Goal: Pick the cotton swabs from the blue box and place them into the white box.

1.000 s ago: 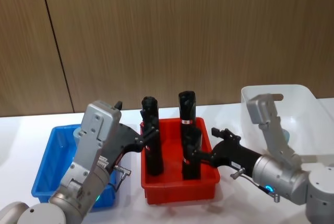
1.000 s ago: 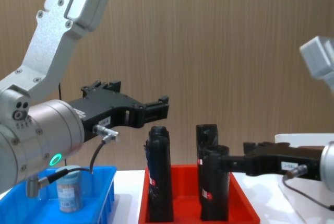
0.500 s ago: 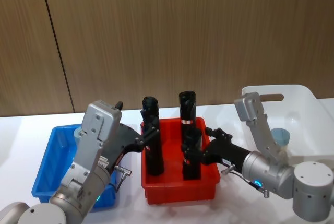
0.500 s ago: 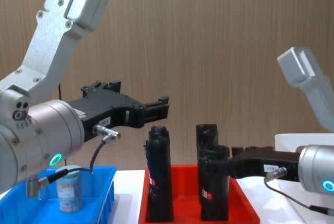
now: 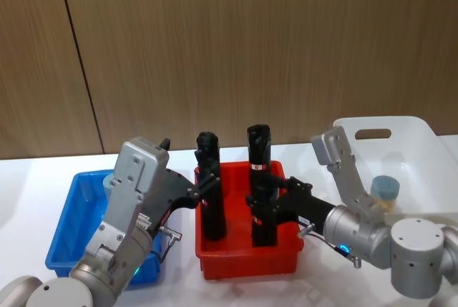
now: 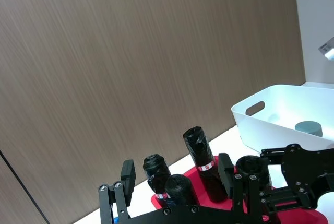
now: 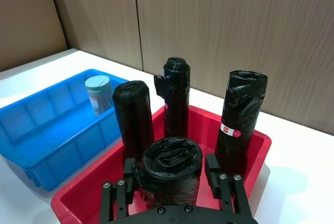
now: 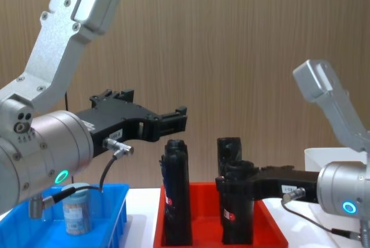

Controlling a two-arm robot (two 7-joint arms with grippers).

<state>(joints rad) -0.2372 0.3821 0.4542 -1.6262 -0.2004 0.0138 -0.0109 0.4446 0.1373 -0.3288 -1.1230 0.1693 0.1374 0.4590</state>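
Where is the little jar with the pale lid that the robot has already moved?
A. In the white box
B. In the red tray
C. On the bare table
A: one cotton swabs jar with a pale lid sits inside the white box.

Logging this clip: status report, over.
Left tool open, by red tray. Right tool open, straddling black roll. One cotton swabs jar in blue box, one in white box.
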